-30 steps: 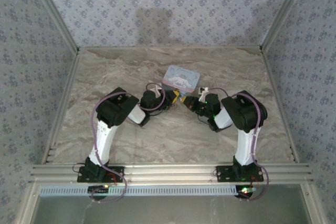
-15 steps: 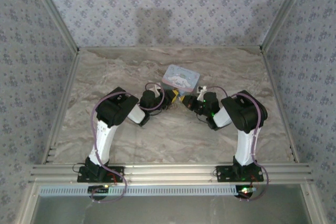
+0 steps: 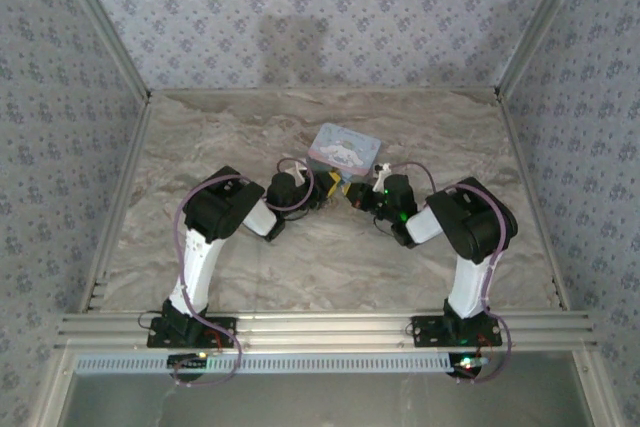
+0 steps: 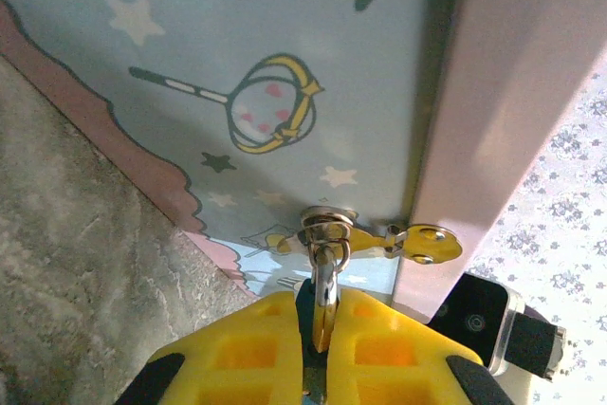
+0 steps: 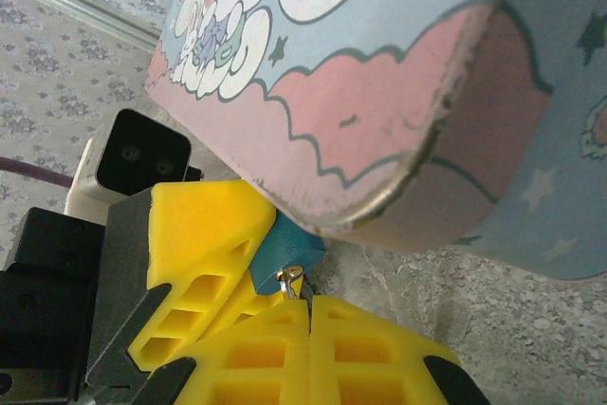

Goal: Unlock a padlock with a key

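Padlock (image 5: 286,246), small, teal: hangs by its metal shackle (image 4: 323,267) from the clasp on the side wall of the light-blue cartoon tin (image 3: 345,147). In the top view it lies at the tin's 6 o'clock, over the marble table (image 3: 300,267). Left gripper (image 4: 318,308): yellow fingers clamped on the padlock shackle, reaching in from 9 o'clock. Right gripper (image 5: 305,315): fingers pressed together on a small metal key (image 5: 292,276) whose tip meets the padlock, reaching in from 3 o'clock, close beside the left gripper.
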Robot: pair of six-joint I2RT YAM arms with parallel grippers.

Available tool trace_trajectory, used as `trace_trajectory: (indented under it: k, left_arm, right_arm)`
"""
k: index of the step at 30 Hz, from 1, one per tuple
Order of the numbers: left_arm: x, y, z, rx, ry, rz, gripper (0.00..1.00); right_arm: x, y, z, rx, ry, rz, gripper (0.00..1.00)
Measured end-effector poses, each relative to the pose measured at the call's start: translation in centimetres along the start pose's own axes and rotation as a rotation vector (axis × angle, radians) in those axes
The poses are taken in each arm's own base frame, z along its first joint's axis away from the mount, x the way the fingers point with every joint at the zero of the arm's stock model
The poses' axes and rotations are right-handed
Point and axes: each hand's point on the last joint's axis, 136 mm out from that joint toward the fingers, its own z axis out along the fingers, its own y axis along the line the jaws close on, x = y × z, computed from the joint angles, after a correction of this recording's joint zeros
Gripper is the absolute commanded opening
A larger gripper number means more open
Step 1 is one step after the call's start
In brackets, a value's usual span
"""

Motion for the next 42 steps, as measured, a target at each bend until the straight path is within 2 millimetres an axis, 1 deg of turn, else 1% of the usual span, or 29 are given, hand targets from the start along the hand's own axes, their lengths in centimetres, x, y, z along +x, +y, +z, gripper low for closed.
trace_trajectory:
  k: [6, 17, 24, 27, 30, 36, 40, 42]
  left_arm:
    - [-0.04, -0.02, 0.0, 0.001, -0.002, 0.0, 0.0]
    - [-0.37, -0.04, 0.01, 0.007, -0.022, 0.003, 0.0]
    - [-0.45, -0.03, -0.09, 0.009, -0.027, -0.004, 0.0]
    - [-0.29, -0.02, -0.11, 0.009, -0.018, -0.008, 0.0]
    - [0.01, -0.06, -0.15, 0.013, -0.004, -0.014, 0.0]
    - [0.26, 0.01, -0.21, 0.012, 0.009, -0.018, 0.0]
    - [0.24, 0.02, -0.21, 0.012, 0.008, -0.018, 0.0]
    - [0.18, 0.02, -0.21, 0.011, 0.005, -0.017, 0.0]
  right_arm:
    - [-0.02, 0.06, 0.14, -0.01, 0.017, 0.01, 0.0]
    - [-0.39, -0.18, 0.64, -0.093, 0.011, 0.188, 0.0]
    - [-0.61, -0.08, 0.68, -0.109, 0.007, 0.24, 0.0]
    - [-0.64, -0.16, 0.65, -0.1, 0.01, 0.229, 0.0]
    - [-0.67, 0.24, 0.5, -0.079, 0.023, 0.174, 0.0]
    - [-0.36, 0.24, 0.41, -0.025, 0.041, 0.057, 0.0]
    - [-0.39, 0.24, 0.53, -0.024, 0.043, 0.051, 0.0]
    - [-0.45, 0.17, 0.81, -0.027, 0.038, 0.075, 0.0]
